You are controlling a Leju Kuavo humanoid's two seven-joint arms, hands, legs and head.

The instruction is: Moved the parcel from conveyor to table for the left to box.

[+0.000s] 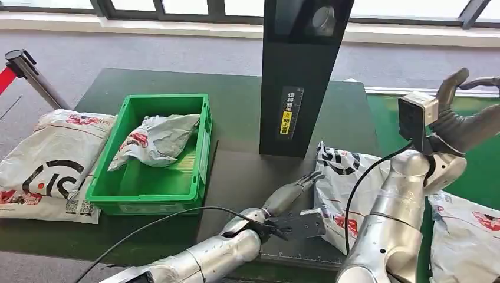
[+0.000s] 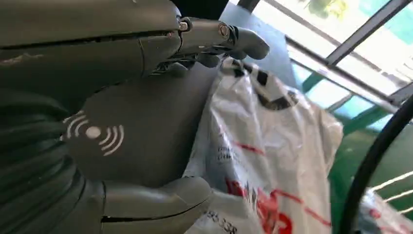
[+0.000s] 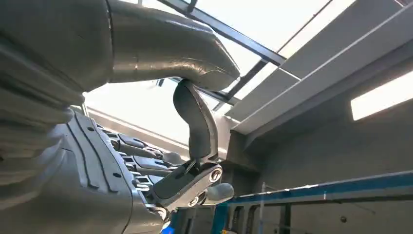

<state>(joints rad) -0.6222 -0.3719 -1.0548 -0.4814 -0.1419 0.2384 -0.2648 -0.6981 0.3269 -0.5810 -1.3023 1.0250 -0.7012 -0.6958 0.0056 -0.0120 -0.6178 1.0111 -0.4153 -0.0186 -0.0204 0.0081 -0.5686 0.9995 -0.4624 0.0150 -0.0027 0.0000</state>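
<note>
On the table beside the dark column, the parcel [image 1: 345, 188] lay delivered; the left hand [image 1: 289, 197] seemingly touched its edge, fingers apart, boxing undone; the right hand [image 1: 466, 121] hovered raised, empty.

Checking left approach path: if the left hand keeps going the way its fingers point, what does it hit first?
Likely the white parcel on the table; the left hand has its fingers at the parcel's edge. Contact cannot be told.
</note>
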